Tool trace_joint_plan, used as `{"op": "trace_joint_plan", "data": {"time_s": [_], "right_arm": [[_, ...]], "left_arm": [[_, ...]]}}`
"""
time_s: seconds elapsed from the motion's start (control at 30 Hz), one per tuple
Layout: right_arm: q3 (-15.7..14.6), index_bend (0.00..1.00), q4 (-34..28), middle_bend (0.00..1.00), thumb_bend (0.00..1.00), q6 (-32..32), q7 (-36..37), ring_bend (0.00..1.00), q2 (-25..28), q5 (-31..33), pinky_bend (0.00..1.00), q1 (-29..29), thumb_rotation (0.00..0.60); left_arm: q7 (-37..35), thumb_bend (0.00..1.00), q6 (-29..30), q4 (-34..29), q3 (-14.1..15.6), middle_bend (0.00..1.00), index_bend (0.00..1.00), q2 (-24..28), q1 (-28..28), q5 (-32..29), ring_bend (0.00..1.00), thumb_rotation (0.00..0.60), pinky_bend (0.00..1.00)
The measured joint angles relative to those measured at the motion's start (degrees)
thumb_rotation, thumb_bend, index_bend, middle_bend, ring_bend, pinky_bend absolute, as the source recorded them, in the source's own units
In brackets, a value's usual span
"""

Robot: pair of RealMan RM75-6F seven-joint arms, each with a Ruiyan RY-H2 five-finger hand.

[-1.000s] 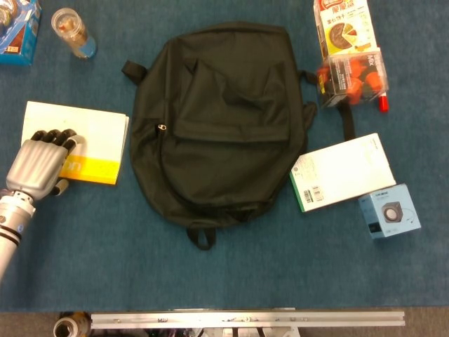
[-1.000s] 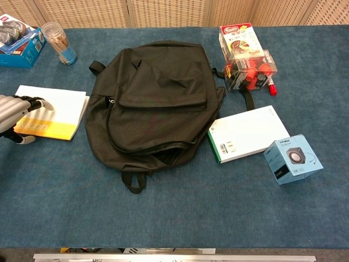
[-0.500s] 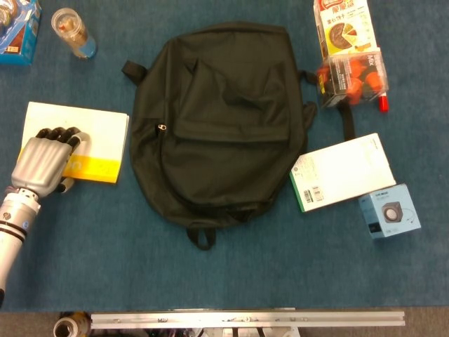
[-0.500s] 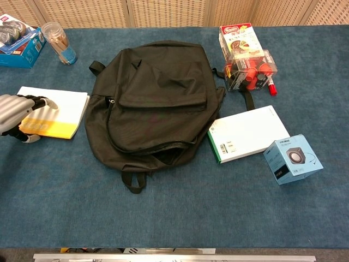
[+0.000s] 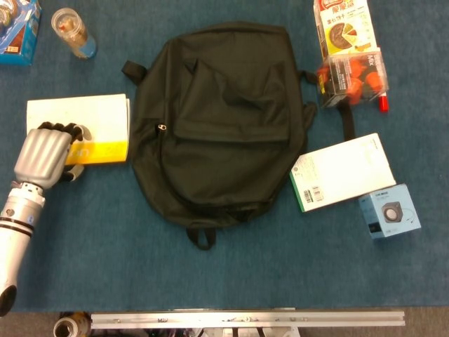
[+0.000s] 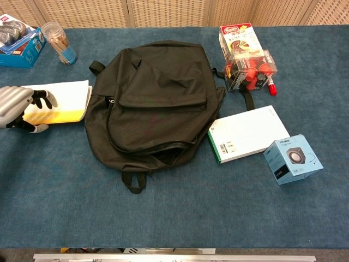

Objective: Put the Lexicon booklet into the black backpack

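The Lexicon booklet [image 5: 88,123] [image 6: 64,98], white with a yellow band along its near edge, lies left of the black backpack [image 5: 217,119] [image 6: 155,98]. My left hand [image 5: 42,156] [image 6: 16,105] grips the booklet's near-left corner, dark fingers [image 5: 59,129] curled over the top and the thumb underneath. In the chest view the booklet looks tilted, with its right edge touching the backpack's side. The backpack lies flat, front up, with a zipper gap [image 6: 163,150] showing along its near side. My right hand is not in either view.
A blue box [image 5: 17,31] [image 6: 19,38] and a clear jar [image 5: 72,31] [image 6: 59,42] stand at the far left. At the right are a snack carton [image 5: 342,24], a clear pack of red items [image 5: 353,76], a white box [image 5: 344,170] and a small blue speaker box [image 5: 389,210].
My left hand has closed on the booklet's corner and drawn it toward the backpack. The booklet has turned square to the table edge and tipped up off the cloth.
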Motion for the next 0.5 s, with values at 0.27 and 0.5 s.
{"op": "trace_joint_plan", "data": {"time_s": [0.27,0.5], "right_arm": [[0.05,0.24,0.23,0.36,0.26,-0.26,0.32,0.21,0.01,0.17,0.27,0.01,0.6],[0.04,0.24,0.21,0.36,0.26,-0.42,0.39,0.21,0.02,0.27,0.27,-0.01,0.6]], "left_arm": [[-0.08,0.24,4.99,6.45,-1.5,0.54,0.51,-3.31,-0.08,1.22,0.54,0.6,0.53],[-0.29,0.26,4.58,9.14,-2.61,0.54,0.5,-4.63,-1.49,0.91,0.54,0.6,0.53]]}}
